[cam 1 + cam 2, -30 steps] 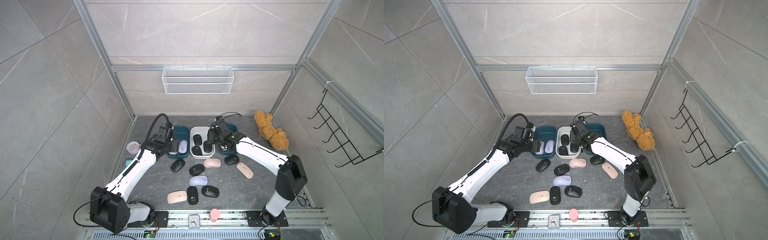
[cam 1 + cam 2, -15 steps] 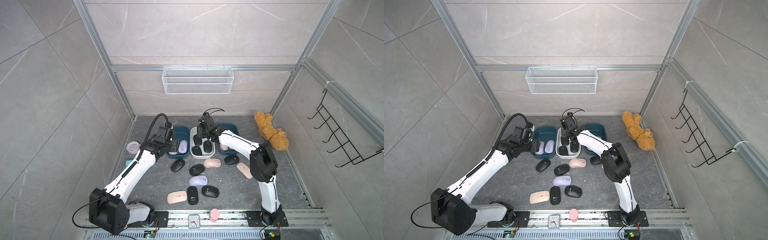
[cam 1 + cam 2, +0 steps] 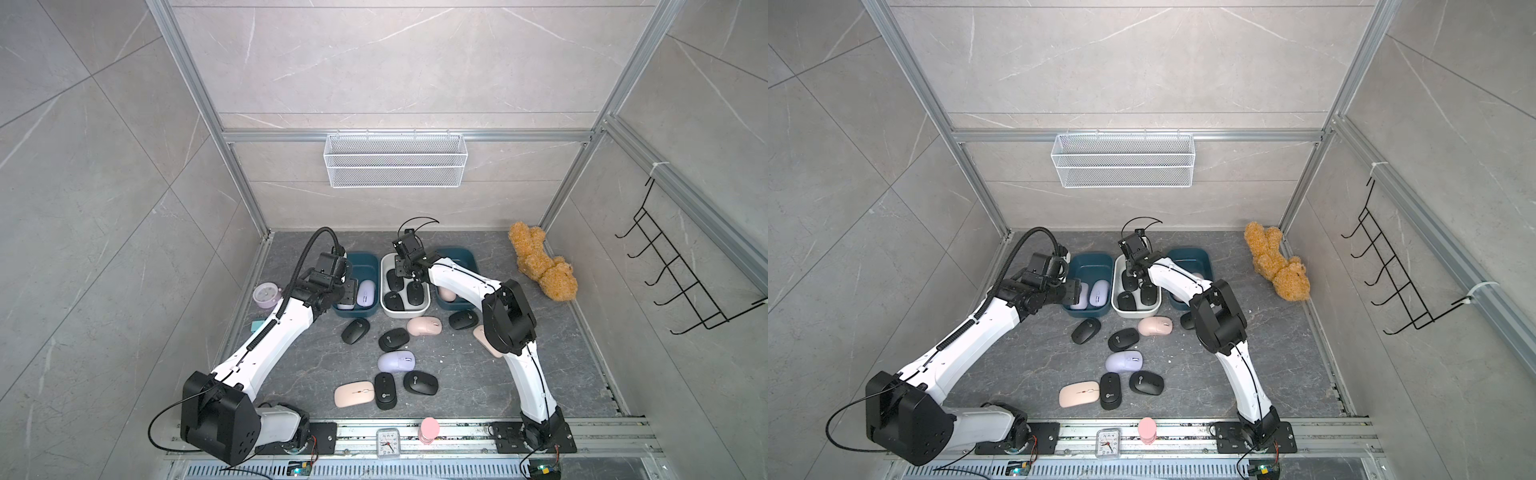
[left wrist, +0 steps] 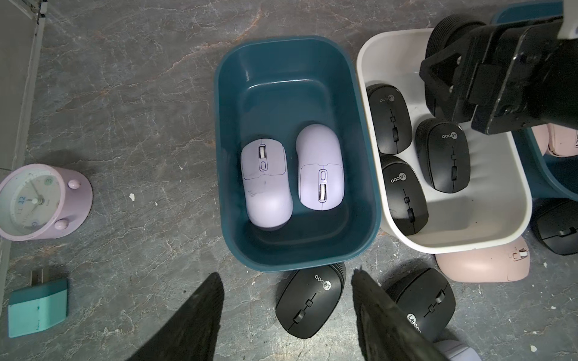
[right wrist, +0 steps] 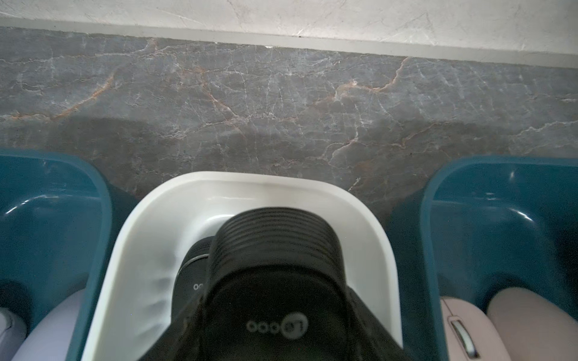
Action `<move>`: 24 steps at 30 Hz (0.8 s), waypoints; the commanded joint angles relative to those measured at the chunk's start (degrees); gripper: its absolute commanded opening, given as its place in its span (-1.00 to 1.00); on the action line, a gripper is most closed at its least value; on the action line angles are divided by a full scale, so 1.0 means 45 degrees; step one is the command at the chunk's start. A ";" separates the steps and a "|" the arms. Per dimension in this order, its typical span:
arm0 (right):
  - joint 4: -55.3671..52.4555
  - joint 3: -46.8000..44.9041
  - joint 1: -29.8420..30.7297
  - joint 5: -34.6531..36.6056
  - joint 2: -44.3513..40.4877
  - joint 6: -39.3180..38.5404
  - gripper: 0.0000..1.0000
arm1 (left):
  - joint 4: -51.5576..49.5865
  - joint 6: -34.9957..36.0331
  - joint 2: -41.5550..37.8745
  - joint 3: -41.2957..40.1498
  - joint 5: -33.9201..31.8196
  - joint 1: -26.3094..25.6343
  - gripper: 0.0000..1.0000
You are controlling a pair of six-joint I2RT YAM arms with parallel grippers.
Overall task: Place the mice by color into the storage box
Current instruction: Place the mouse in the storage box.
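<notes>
Both top views show a grey stone worktop [image 3: 465, 374] with three storage boxes in a row at its back: a left teal box [image 4: 281, 78], a white box [image 5: 250, 178] in the middle and a right teal box [image 5: 488, 225]. Two lilac mice [image 4: 266, 184] lie side by side in the left teal box. Three black mice [image 4: 405, 195] lie in the white box, and a fourth black mouse [image 5: 275, 281] hangs over them, gripped between the closed right jaws. Two pale pink mice [image 5: 469, 328] show in the right teal box. Nine more lie on the worktop in front of the boxes: five loose black mice [image 3: 355, 330], three loose pink mice [image 3: 424, 326], one of them partly hidden behind the right arm [image 3: 457, 278], and one loose lilac mouse [image 3: 397, 360]. The left jaws stand open and empty over the worktop, just in front of the left teal box. One round lilac alarm clock [image 4: 34, 203] and one teddy bear [image 3: 540, 266] sit off to the sides.
</notes>
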 commanded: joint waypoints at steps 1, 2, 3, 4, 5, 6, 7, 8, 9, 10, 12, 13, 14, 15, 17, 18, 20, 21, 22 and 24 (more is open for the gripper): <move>-0.0250 0.0149 0.0007 0.0291 0.0316 -0.0166 0.11 | -0.0184 0.0010 0.0013 0.0454 0.0073 0.0073 0.35; -0.0241 0.0101 -0.0003 0.0309 0.0334 -0.0166 0.12 | -0.0184 0.0006 0.0004 0.0454 0.0045 0.0068 0.35; -0.0231 0.0086 -0.0003 0.0325 0.0361 -0.0138 0.11 | -0.0188 0.0001 -0.0006 0.0435 0.0037 0.0071 0.35; -0.0231 0.0043 -0.0008 0.0306 0.0384 -0.0105 0.11 | -0.0189 0.0005 -0.0006 0.0445 0.0034 0.0073 0.35; -0.0231 0.0009 -0.0023 0.0291 0.0421 -0.0064 0.12 | -0.0184 0.0009 -0.0024 0.0445 0.0032 0.0073 0.35; -0.0231 -0.0011 -0.0022 0.0276 0.0424 -0.0049 0.11 | -0.0184 0.0001 -0.0026 0.0437 0.0034 0.0073 0.35; -0.0231 -0.0068 -0.0021 0.0272 0.0424 0.0004 0.11 | -0.0184 -0.0012 -0.0026 0.0434 0.0036 0.0074 0.35; -0.0214 -0.0150 -0.0018 0.0272 0.0422 0.0067 0.11 | -0.0184 0.0004 -0.0026 0.0434 0.0029 0.0072 0.35; -0.0194 -0.0223 -0.0023 0.0272 0.0424 0.0097 0.11 | -0.0203 -0.0003 -0.0026 0.0434 0.0035 0.0073 0.35; -0.0192 -0.0282 -0.0020 0.0272 0.0424 0.0141 0.11 | -0.0203 0.0014 -0.0040 0.0434 0.0034 0.0073 0.35; -0.0153 -0.0386 -0.0028 0.0257 0.0438 0.0176 0.11 | -0.0195 -0.0012 -0.0045 0.0437 0.0034 0.0073 0.35; -0.0153 -0.0423 -0.0037 0.0252 0.0458 0.0195 0.11 | -0.0208 -0.0008 -0.0062 0.0439 0.0030 0.0073 0.35; -0.0150 -0.0450 -0.0026 0.0251 0.0488 0.0205 0.11 | -0.0214 -0.0009 -0.0065 0.0436 0.0034 0.0073 0.35; -0.0167 -0.0475 -0.0042 0.0252 0.0521 0.0223 0.11 | -0.0189 -0.0013 -0.0070 0.0416 0.0008 0.0073 0.35; -0.0206 -0.0470 -0.0038 0.0272 0.0614 0.0268 0.11 | -0.0195 0.0007 -0.0084 0.0415 -0.0005 0.0073 0.35; -0.0281 -0.0423 -0.0042 0.0286 0.0657 0.0311 0.11 | -0.0204 -0.0019 -0.0084 0.0416 0.0015 0.0073 0.35; -0.0328 -0.0449 -0.0060 0.0293 0.0717 0.0378 0.11 | -0.0201 -0.0024 -0.0084 0.0415 -0.0006 0.0073 0.35; -0.0346 -0.0450 -0.0062 0.0291 0.0736 0.0417 0.11 | -0.0198 -0.0020 -0.0092 0.0415 -0.0005 0.0073 0.35; -0.0366 -0.0452 -0.0064 0.0273 0.0754 0.0456 0.11 | -0.0189 -0.0008 -0.0093 0.0415 -0.0010 0.0073 0.35; -0.0453 -0.0432 -0.0062 0.0209 0.0776 0.0560 0.12 | -0.0195 -0.0022 -0.0087 0.0415 -0.0024 0.0073 0.35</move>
